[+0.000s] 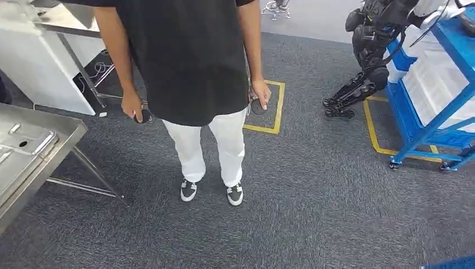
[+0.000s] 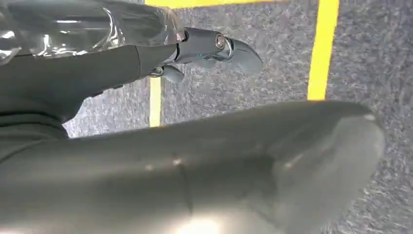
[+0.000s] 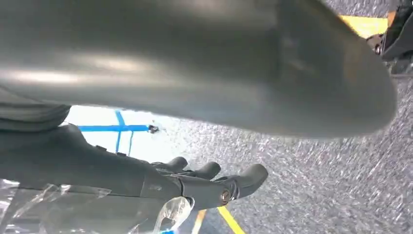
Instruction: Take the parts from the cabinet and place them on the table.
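Metal parts (image 1: 22, 140), flat, silver and shiny, one with a small round hole, lie on the steel table (image 1: 67, 131) at the lower left of the head view. The blue cabinet (image 1: 417, 131) stands at the far right, with white panels inside its frame. A person (image 1: 190, 61) in a black top and white trousers stands in the upper middle, on the grey carpet (image 1: 313, 218). A dark robot (image 1: 367, 61) leans by the cabinet, near the yellow tape (image 1: 277, 106) on the floor.

The left hand (image 2: 160, 58) has its dark fingers stretched out straight above the carpet and grips nothing. The right hand (image 3: 160, 183) is the same, fingers straight, side by side and bare. Clear crinkly plastic (image 2: 73, 27) lies against the left hand; I cannot tell what it is.
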You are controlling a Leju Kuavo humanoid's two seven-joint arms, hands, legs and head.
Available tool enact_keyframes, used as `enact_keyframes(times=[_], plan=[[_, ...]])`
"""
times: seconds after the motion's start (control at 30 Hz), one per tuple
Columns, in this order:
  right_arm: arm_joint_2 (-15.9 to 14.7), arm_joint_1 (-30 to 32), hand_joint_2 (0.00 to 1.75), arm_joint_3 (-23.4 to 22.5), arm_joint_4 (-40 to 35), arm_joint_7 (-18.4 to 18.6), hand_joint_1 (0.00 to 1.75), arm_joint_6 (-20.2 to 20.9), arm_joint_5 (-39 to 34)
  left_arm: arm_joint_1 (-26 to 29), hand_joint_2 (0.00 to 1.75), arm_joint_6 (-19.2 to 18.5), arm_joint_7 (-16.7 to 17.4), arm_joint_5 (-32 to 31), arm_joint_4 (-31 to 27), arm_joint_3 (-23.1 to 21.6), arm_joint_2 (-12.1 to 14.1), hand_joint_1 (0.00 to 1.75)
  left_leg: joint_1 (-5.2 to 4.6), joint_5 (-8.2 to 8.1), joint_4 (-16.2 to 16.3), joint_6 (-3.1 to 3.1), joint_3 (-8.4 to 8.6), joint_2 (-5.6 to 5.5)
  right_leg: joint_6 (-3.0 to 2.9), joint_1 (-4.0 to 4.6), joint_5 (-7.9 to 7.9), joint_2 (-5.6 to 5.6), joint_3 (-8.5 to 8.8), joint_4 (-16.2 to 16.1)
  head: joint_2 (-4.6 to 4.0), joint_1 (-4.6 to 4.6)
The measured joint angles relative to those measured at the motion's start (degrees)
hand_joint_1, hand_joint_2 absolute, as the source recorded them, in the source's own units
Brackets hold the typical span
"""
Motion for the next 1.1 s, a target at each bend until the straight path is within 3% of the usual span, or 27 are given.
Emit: enact_keyframes(times=[0.03,0.07,0.1,0.17,0.2,0.23,0.3,0.33,0.37,0.4,0.5,0.53,0.57,0.6,0.67,0.7,0.73,0.77,0.8,0.83,0.87,0.9,1.0,1.03,1.07,1.1], plan=[[0.0,0.1,0.0,0.1,0.0,0.0,0.0,0.0,0.0,-0.5,0.0,-0.1,0.2,-0.3,0.0,0.0,0.1,0.0,0.08,0.4,-0.2,0.68,-0.14,0.7,0.02,-0.19,-0.32,-0.95,-0.17,0.6,0.0,0.0],[0.0,0.1,0.0,0.1,0.0,-0.1,0.0,0.0,-0.1,-0.7,0.0,-0.2,0.5,-0.7,0.0,0.0,0.1,0.0,-0.1,0.52,-0.2,1.11,-0.2,1.27,-0.17,0.22,-2.21,-4.21,-1.28,3.1,0.0,0.24],[0.0,-0.1,0.0,0.2,0.0,-0.1,0.0,-0.1,-0.2,-0.8,0.0,-0.3,1.0,-1.3,0.0,0.0,0.2,0.0,-0.36,0.58,-0.2,1.42,-0.37,1.95,-0.26,0.27,-4.75,-5.92,-3.29,7.3,0.0,0.28],[0.0,-0.3,0.0,0.3,0.0,-0.4,0.0,-0.2,-0.6,-0.6,0.0,-0.4,1.7,-1.8,0.0,0.0,0.2,0.0,-0.99,0.63,-0.2,1.74,-0.73,3.73,-0.4,0.53,-9.28,-7.13,-7.71,17.1,0.0,0.28],[0.0,-0.2,0.0,0.3,0.0,-0.4,0.0,-0.3,-0.7,-0.6,0.0,-0.4,1.7,-1.8,0.0,0.0,0.2,0.0,-1.29,0.65,-0.2,1.84,-0.86,4.56,-0.57,0.62,-10.0,-7.21,-8.78,19.8,0.0,0.31],[0.0,-0.2,0.0,0.3,0.0,-0.4,0.0,-0.4,-1.1,-0.5,0.0,-0.4,1.8,-1.8,0.0,0.0,0.2,0.0,-1.53,0.65,-0.2,1.88,-0.9,5.39,-0.82,0.75,-9.44,-7.22,-8.36,19.6,0.0,0.28],[0.0,-0.2,0.0,0.3,0.0,-0.4,0.0,-0.6,-1.4,-0.4,0.0,-0.5,2.1,-1.9,0.0,0.0,0.2,0.0,-1.79,0.63,-0.2,1.9,-0.76,6.74,-1.67,1.33,-5.51,-7.91,-3.51,11.7,0.0,0.28],[-0.1,-0.2,0.0,0.3,0.0,-0.3,0.0,-0.8,-1.8,-0.4,0.0,-0.6,2.4,-1.9,0.0,0.0,0.1,0.0,-1.88,0.62,-0.2,1.89,-0.61,7.43,-2.23,1.84,-3.36,-9.42,-0.16,6.0,0.0,0.28],[-0.2,-0.3,0.0,0.3,0.0,-0.3,0.0,-0.9,-1.8,-0.3,0.0,-0.6,2.6,-1.8,0.0,0.0,0.1,0.0,-1.91,0.6,-0.2,1.86,-0.54,7.83,-2.93,2.49,-2.83,-12.77,2.16,2.0,0.0,0.28],[-0.3,-0.6,0.0,0.3,0.0,-0.3,0.0,-1.0,-1.9,-0.1,0.0,-0.6,2.6,-1.7,0.0,0.0,0.0,0.0,-2.41,0.31,0.0,1.56,-0.63,8.55,-3.02,2.98,-2.9,-12.89,2.22,1.1,0.0,0.28],[-0.4,-0.2,0.0,0.3,0.0,-0.1,0.0,-1.2,-2.4,0.2,0.0,-0.8,2.7,-1.4,0.0,0.0,-0.1,0.0,-2.15,0.3,-0.1,1.08,-0.34,10.25,-3.4,3.07,-2.63,-10.77,1.79,1.0,0.02,0.26],[-0.4,-0.2,0.0,0.3,0.0,0.0,0.0,-1.3,-2.5,0.2,0.0,-0.8,2.7,-1.4,0.0,-0.1,-0.1,0.0,-2.13,-0.03,0.3,0.61,-0.49,9.54,-3.84,2.4,-2.04,-10.28,2.15,0.5,0.02,0.31],[-0.3,-0.2,0.0,0.3,0.0,0.1,0.0,-1.3,-2.7,0.2,0.0,-0.8,2.7,-1.5,0.0,-0.1,-0.1,0.0,-1.89,-1.02,1.7,0.11,-0.87,6.56,-3.87,2.28,-1.92,-9.83,2.02,0.5,0.0,0.28],[-0.4,-0.3,0.0,0.3,0.1,0.4,0.0,-1.4,-2.8,0.4,0.0,-0.9,2.7,-1.6,0.0,-0.1,-0.1,0.0,-1.7,-3.17,5.0,-0.22,-2.24,4.64,-4.13,2.14,-1.77,-9.38,1.86,0.5,0.0,0.17],[-0.3,-0.5,0.0,0.3,0.1,0.6,0.0,-1.5,-3.0,1.2,0.0,-1.1,3.1,-1.7,0.0,-0.1,-0.1,0.0,-1.22,-7.96,15.2,-0.82,-6.89,3.46,-4.34,2.01,-1.52,-7.56,1.5,0.5,0.0,0.13],[-0.3,-0.4,0.0,0.3,0.1,0.6,0.0,-1.5,-3.0,1.4,0.0,-1.2,3.1,-1.7,0.0,-0.1,-0.1,0.0,-1.1,-8.75,18.4,-1.05,-8.43,3.32,-4.22,1.94,-1.43,-6.7,1.41,0.5,0.0,0.07],[-0.3,-0.4,0.0,0.3,0.1,0.7,0.0,-1.5,-3.1,1.5,0.0,-1.2,3.1,-1.8,0.0,-0.1,-0.1,0.0,-0.96,-8.13,18.9,-1.21,-8.73,3.28,-4.1,1.8,-1.36,-5.82,1.4,0.5,0.0,0.07],[-0.3,-0.3,0.0,0.3,0.1,0.7,0.0,-1.6,-3.2,1.5,0.0,-1.4,3.1,-2.0,0.0,-0.1,0.0,0.0,-0.82,-6.42,16.7,-1.38,-7.75,3.23,-3.99,1.63,-1.3,-5.03,1.43,0.6,0.0,0.07],[-0.3,-0.3,0.0,0.3,0.1,0.7,0.0,-1.6,-3.4,1.4,0.0,-1.6,3.1,-2.4,0.0,-0.2,0.0,0.0,-0.61,-3.79,12.1,-1.5,-5.63,2.99,-3.86,1.44,-1.26,-4.16,1.51,0.6,0.0,0.07],[-0.3,-0.3,0.0,0.3,0.1,0.8,0.0,-1.7,-3.5,1.4,0.0,-1.7,3.1,-2.7,0.0,-0.2,0.1,0.0,-0.28,-1.11,6.4,-1.73,-3.01,1.96,-3.56,1.25,-1.24,-3.35,1.55,0.7,0.0,0.07],[-0.3,-0.3,0.0,0.3,0.1,0.8,0.0,-1.7,-3.4,1.4,0.0,-1.7,3.1,-2.9,0.0,-0.3,0.1,0.0,0.33,0.53,1.8,-2.06,-0.98,-1.19,-3.17,1.22,-1.25,-2.63,1.36,0.8,0.0,0.04],[-0.3,-0.5,0.0,0.3,0.1,0.8,0.0,-1.7,-3.4,1.4,0.0,-1.7,2.9,-3.1,0.0,-0.5,0.1,0.0,0.29,0.16,-0.2,-1.73,-0.5,-2.41,-2.65,1.64,-1.5,-1.8,0.85,1.6,0.0,0.0],[-0.3,0.0,0.0,0.3,0.1,1.3,0.0,-1.5,-3.2,1.1,0.0,-1.7,2.4,-3.5,0.0,-0.6,0.2,0.0,-0.35,0.25,0.2,-0.12,-0.68,-0.81,-1.55,1.06,-0.97,-0.13,0.3,0.9,0.0,0.17],[-0.4,0.1,0.0,0.3,0.2,1.4,0.0,-1.5,-3.2,0.9,0.0,-1.7,2.4,-3.6,0.0,-0.7,0.1,0.0,-0.06,0.6,-0.2,0.46,-0.68,-0.22,-1.18,0.91,-1.0,0.39,0.22,1.0,0.0,0.17],[-0.5,0.1,0.0,0.3,0.2,1.6,0.0,-1.5,-3.2,0.6,0.0,-1.7,2.4,-3.5,0.0,-0.7,0.2,0.0,-0.09,0.8,-0.3,0.84,-0.62,0.51,-1.16,0.9,-1.83,-2.44,-0.22,2.2,0.0,0.17],[-0.4,0.0,0.0,0.4,0.2,1.7,0.0,-1.5,-3.4,0.7,0.0,-1.7,2.4,-2.3,0.0,-0.8,0.2,0.0,-0.11,0.79,-0.3,1.22,-0.64,1.14,-1.02,1.15,-3.96,-5.43,-1.75,5.4,0.0,0.39]])
